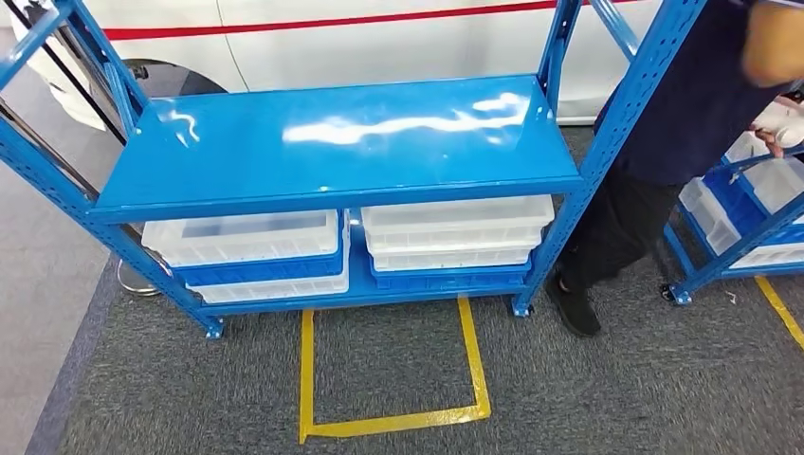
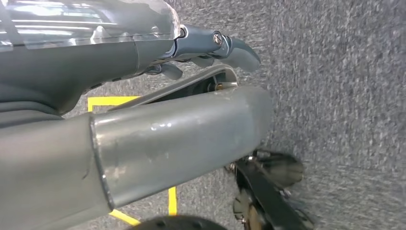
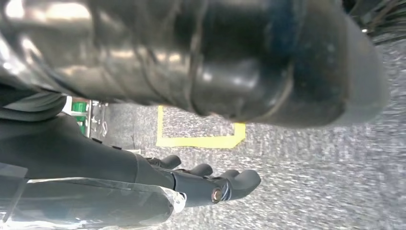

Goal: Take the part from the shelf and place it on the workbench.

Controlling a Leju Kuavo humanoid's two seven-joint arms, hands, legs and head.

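Both my hands hang empty w/ fingers loosely apart: left hand (image 2: 210, 48), right hand (image 3: 210, 184). Glossy blue steel shelf (image 1: 332, 142) at 12 o'clock; part can't be made out, maybe in the translucent white plastic bins (image 1: 256, 242) beneath. Fits pre-pickup or post-delivery.

No legible text or labels

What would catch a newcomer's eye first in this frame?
The glossy blue shelf fills the middle of the head view, its top board bare and shining, with stacked white and blue bins on the level beneath. In front of it, yellow tape marks a square on the grey carpet. A person in dark clothes stands at the shelf's right end, beside a second rack.
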